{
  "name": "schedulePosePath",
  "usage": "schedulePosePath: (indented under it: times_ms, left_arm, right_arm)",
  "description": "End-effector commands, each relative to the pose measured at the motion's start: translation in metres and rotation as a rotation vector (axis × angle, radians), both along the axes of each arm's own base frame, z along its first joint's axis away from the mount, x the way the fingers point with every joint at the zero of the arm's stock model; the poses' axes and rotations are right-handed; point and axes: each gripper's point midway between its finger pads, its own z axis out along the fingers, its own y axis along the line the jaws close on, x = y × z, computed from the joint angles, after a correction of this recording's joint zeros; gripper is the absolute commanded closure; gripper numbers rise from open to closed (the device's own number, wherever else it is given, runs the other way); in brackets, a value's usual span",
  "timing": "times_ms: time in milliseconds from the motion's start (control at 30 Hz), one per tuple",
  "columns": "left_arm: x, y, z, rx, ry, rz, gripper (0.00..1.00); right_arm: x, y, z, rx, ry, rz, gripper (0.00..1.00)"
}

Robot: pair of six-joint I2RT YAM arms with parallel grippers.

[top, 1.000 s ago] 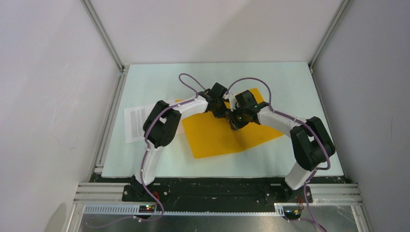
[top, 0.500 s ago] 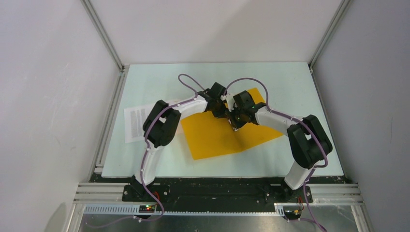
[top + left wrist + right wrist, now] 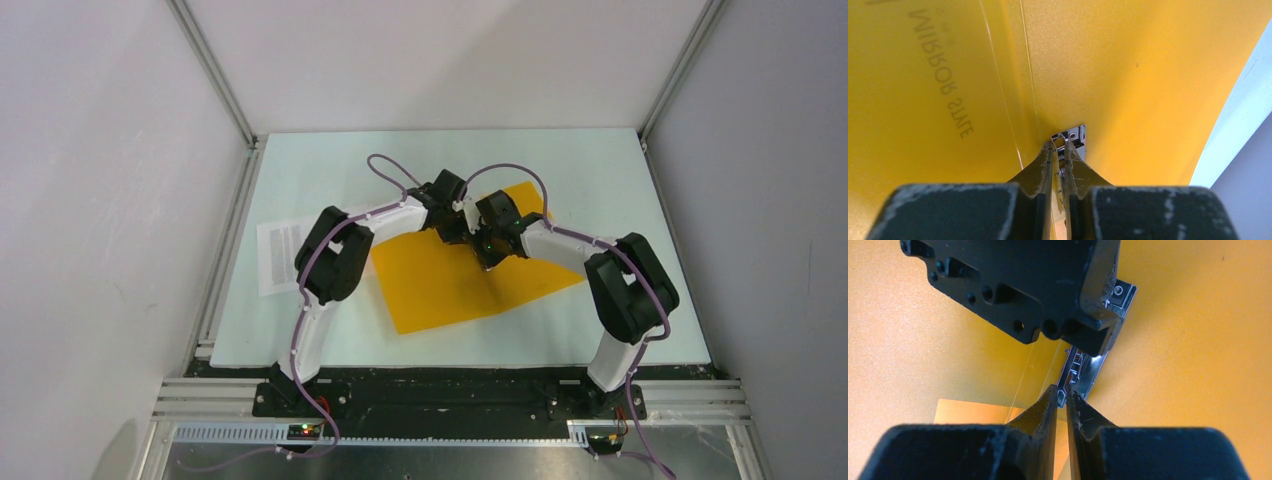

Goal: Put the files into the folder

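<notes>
I had the left gripper (image 3: 1059, 146) and the right gripper (image 3: 1062, 391) each pinched almost closed on the metal clip (image 3: 1074, 135) inside the open folder (image 3: 450, 285) mid-table. The files (image 3: 278, 255) lay to its left.

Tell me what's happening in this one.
Both arms are working inside the open folder lying on the table. The left gripper and the right gripper are each pinched shut on the metal clip at its fold. The files lie on the table off to the left, not yet in the folder.
</notes>
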Motion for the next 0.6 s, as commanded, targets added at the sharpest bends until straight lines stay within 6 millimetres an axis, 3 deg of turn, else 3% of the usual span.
schedulePosePath:
  times_ms: [0,300,567]
  left_arm:
    - [-0.006,0.004,-0.017,0.064,0.004,0.009,0.97]
    - [-0.006,0.004,-0.017,0.062,0.004,0.011,0.97]
    - [-0.005,0.004,-0.017,0.062,0.004,0.013,0.97]
  right_arm:
    - [-0.015,0.014,-0.007,-0.036,0.037,0.085,0.84]
    - [-0.03,0.012,-0.013,-0.065,0.093,0.1,0.86]
    - [-0.031,0.009,-0.021,-0.108,0.116,0.088,0.86]
